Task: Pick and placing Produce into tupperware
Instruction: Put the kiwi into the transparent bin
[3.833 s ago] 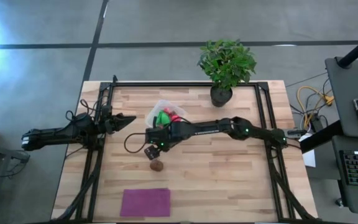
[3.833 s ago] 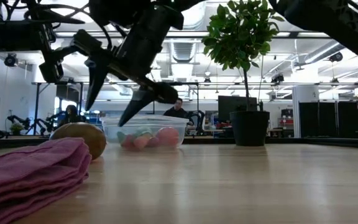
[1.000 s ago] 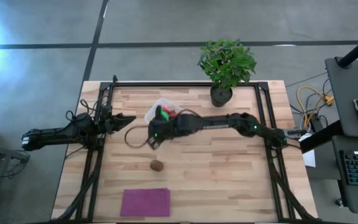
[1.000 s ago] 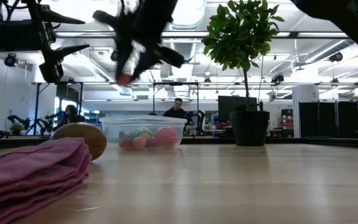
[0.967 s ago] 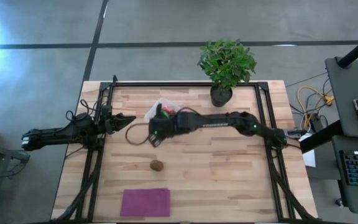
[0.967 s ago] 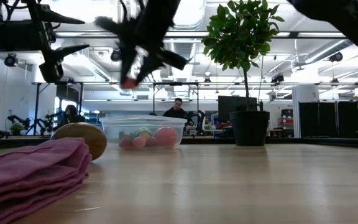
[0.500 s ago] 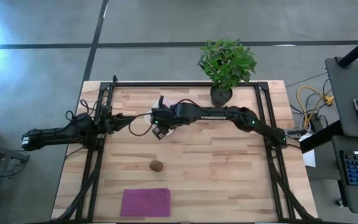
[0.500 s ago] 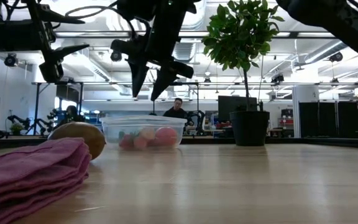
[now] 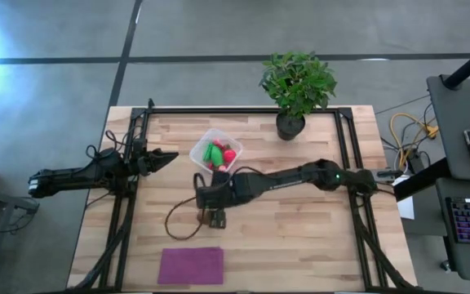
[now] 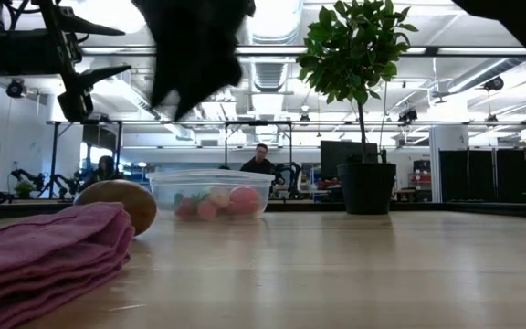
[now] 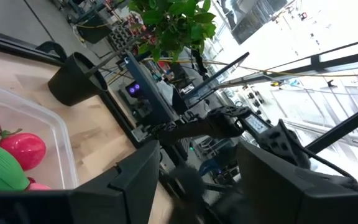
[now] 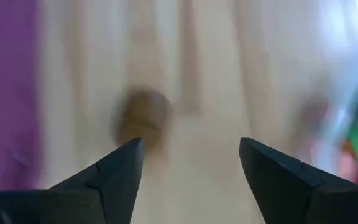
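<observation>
Right tool (image 12: 191, 165) positioned low over the middle of the pale wooden tabletop (image 9: 300, 220), between the tub and the cloth; fingers spread wide, pinching nothing. In the right wrist view, aimed toward the small brown oval toy piece (image 12: 143, 119), which lies loose on the bare wood ahead of the fingertips, not yet bracketed. Judged: approach for a pick of the last loose piece of produce. In the high view, oval largely hidden under the tool.

Left tool (image 9: 163, 158) parked at the left edge of the tabletop, pointing toward the tub, well apart from it. Fingers apart in the left wrist view, holding nothing. Judged: waiting, clear of the working arm's path.

Small clear square plastic tub with rounded corners (image 9: 199, 148) standing upright toward the far side of the tabletop, near the left tool's reach. Lid absent. Contents: bright green elongated piece (image 9: 215, 153), round red ball (image 9: 228, 157), small red and pink bits beside them. Contents settled within the walls, nothing over the rim.

Flat purple rectangular cloth (image 9: 190, 265) lying near the front edge, apart from the oval. Leafy potted plant in a black pot (image 9: 297, 86) at the far edge, apart from the tub.

Judged: task nearly complete, one piece outstanding.
</observation>
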